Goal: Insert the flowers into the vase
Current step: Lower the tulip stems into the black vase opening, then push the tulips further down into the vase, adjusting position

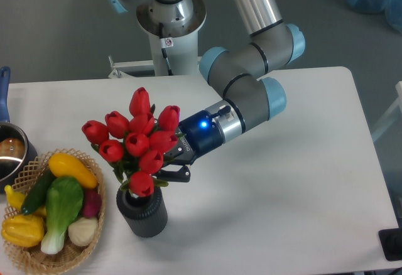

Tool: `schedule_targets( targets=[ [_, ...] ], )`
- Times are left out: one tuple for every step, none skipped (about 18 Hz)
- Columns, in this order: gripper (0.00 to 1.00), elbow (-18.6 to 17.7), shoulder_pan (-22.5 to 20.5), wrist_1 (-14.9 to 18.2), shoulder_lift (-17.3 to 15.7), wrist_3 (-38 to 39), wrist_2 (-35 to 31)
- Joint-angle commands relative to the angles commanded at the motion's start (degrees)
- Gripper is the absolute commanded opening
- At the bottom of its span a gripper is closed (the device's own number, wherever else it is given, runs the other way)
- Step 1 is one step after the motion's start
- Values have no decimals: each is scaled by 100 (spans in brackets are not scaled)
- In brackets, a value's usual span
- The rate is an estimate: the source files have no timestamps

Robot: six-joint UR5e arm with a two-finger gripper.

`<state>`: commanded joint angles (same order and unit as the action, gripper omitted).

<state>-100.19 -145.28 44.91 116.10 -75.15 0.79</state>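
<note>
While the gripper (168, 164) reaches in from the right, its jaws sit closed on the flowers (137, 140) just under the red buds, fingers plainly visible to the right of the bunch. Bunch tilts a bit left, lowest bud right over the mouth of the vase (142, 211), stems going down into it; how deep, can't tell. Vase stands upright on the white table (282, 193), near the front edge, just right of the wicker basket (38, 253) of toy vegetables (59, 199). Metal pot (9, 156) with blue handle at the left edge. Blue light glows on the gripper body.
</note>
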Motion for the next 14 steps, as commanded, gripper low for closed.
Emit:
schedule_targets(
  targets=[
    [4,0,-9,0,18,-9,0],
    [4,0,0,0,44,-26,0],
    [4,0,0,0,70,-61,0],
    [4,0,17,0,105,-122,0],
    [4,0,26,0,132,-201,0],
    [4,0,26,0,158,-254,-9],
    [4,0,35,0,184,-290,-17],
    [4,0,35,0,202,-299,-26],
    [4,0,44,0,211,-299,-35],
    [4,0,44,0,246,-308,-35],
    [4,0,44,0,255,-308,-35],
    [4,-9,53,0,264,-316,-35],
    [4,-9,53,0,290,-351,-35],
    [4,-9,53,0,299,-378,-35]
  ],
)
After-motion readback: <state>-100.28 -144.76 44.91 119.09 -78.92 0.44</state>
